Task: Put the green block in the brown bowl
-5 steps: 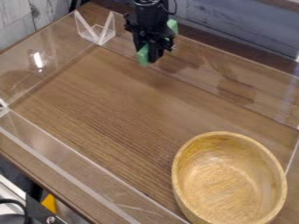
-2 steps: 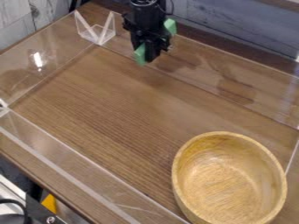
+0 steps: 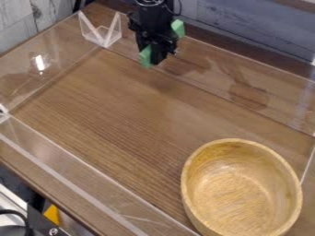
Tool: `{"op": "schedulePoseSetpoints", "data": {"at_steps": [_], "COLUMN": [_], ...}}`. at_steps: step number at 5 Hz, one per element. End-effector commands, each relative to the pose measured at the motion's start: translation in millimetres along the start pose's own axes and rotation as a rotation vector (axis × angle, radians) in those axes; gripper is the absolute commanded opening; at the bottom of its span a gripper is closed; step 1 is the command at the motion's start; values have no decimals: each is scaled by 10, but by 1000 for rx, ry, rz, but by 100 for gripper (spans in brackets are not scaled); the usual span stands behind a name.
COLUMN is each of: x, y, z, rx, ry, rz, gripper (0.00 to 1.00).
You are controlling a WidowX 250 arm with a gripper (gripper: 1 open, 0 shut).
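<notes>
A clear acrylic wall (image 3: pixel 50 51) edged the left side of the wooden table (image 3: pixel 135 120), with a small clear triangular stand (image 3: pixel 99 30) near the back. Just right of that stand, the black gripper (image 3: pixel 151 53) pointed straight down, its jaws clamped on the green block (image 3: pixel 150 55), which showed at the fingertips close to the tabletop. Well apart from it, at the lower right, sat the brown bowl (image 3: pixel 241 189), upright with nothing inside.
</notes>
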State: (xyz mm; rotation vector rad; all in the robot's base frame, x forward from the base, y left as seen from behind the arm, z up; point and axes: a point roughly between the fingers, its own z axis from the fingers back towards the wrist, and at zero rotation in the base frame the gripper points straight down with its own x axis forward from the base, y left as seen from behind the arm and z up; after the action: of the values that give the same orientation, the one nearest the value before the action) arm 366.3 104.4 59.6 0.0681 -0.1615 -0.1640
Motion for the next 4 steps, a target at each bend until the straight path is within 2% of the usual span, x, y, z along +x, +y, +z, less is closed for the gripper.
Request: {"op": "schedulePoseSetpoints", "data": {"at_steps": [1,3,4], "x": [110,113,-28], "y": [99,99,-64], "z": [354,384,471], "rx": [57,71,46], "ry": [-94,-102,-67], "rz": [-8,-30,1], "gripper": [0,0,0]}}
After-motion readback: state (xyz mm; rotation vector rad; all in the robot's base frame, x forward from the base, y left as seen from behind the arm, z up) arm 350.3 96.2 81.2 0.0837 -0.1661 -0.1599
